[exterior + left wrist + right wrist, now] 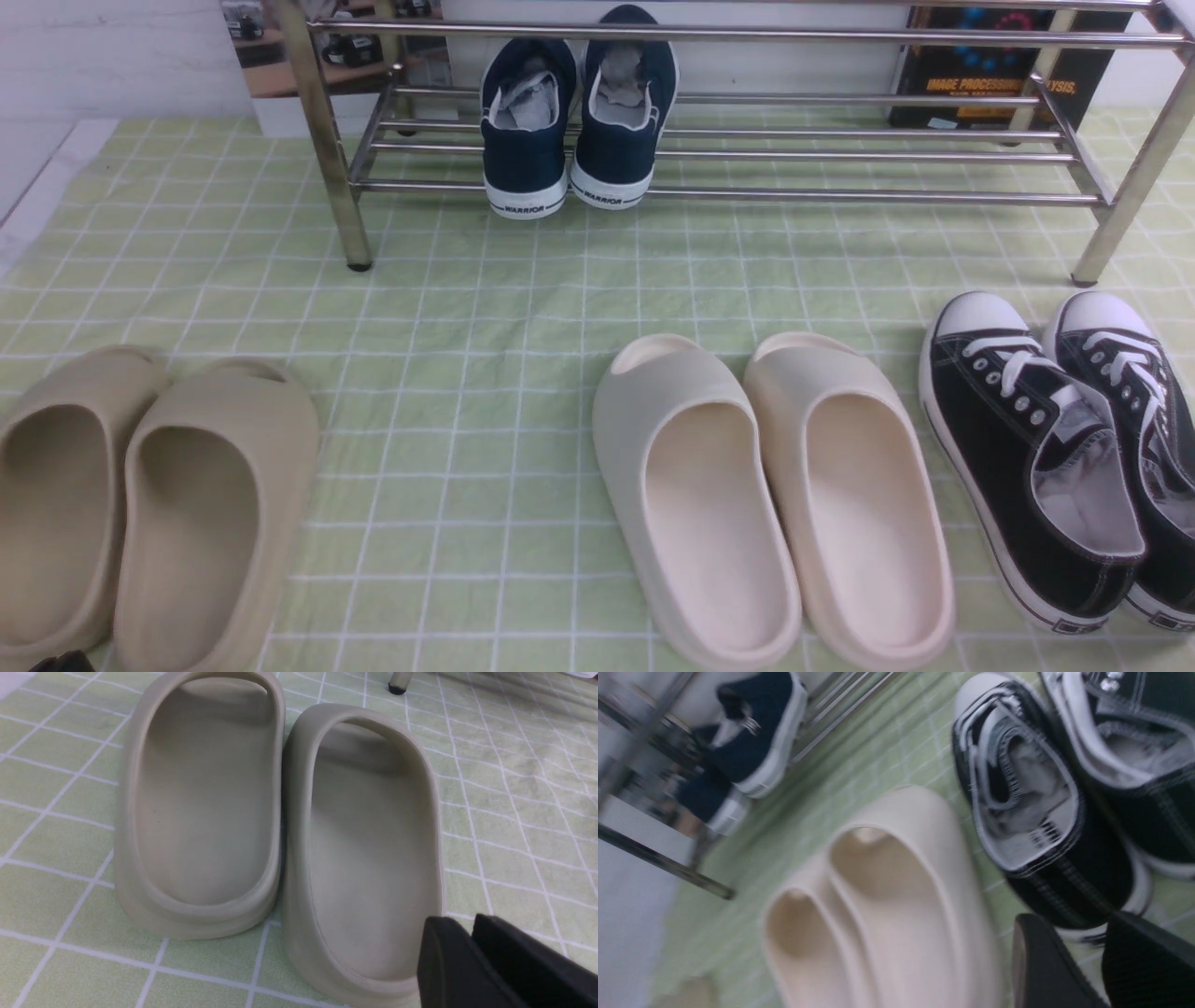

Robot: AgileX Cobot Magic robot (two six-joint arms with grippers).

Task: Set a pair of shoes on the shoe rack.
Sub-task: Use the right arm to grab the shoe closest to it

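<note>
Approach to the black sneakers, nothing lifted yet.
Nearest me, my right pincer hangs part-open and empty beside the pair of shoes, soft canvas with rubber toe caps, on the counter to my right. The left pincer sits narrow over a smooth foam slide; whether it is shut I cannot tell. Next I need a heel-collar grip, then a carry to the chrome-tube shoe rack beyond.
</note>
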